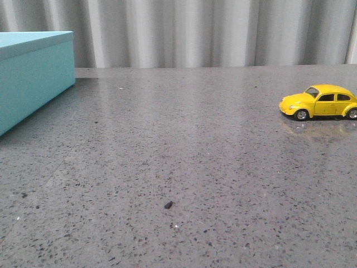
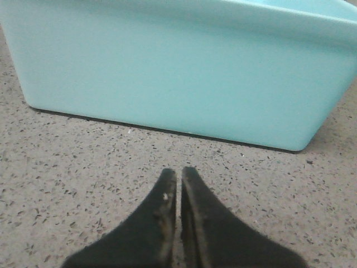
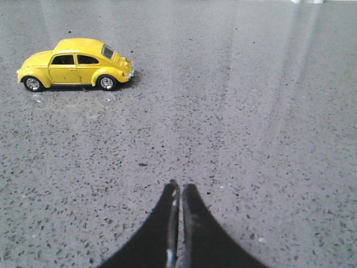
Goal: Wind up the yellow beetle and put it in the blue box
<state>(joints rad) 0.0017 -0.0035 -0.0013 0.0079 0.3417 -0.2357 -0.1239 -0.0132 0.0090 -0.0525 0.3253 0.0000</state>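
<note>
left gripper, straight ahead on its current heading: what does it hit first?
The left gripper, jaws shut, points at the large turquoise-blue box's side wall. Only bare speckled tabletop lies between, so likely the wall first.

One yellow beetle [image 1: 321,102], one blue box [image 1: 32,75]

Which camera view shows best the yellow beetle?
The right wrist view: the whole beetle in side profile, nothing covering it. The front view shows it at the right edge, its rear slightly cut off. The left wrist view misses it entirely.
</note>
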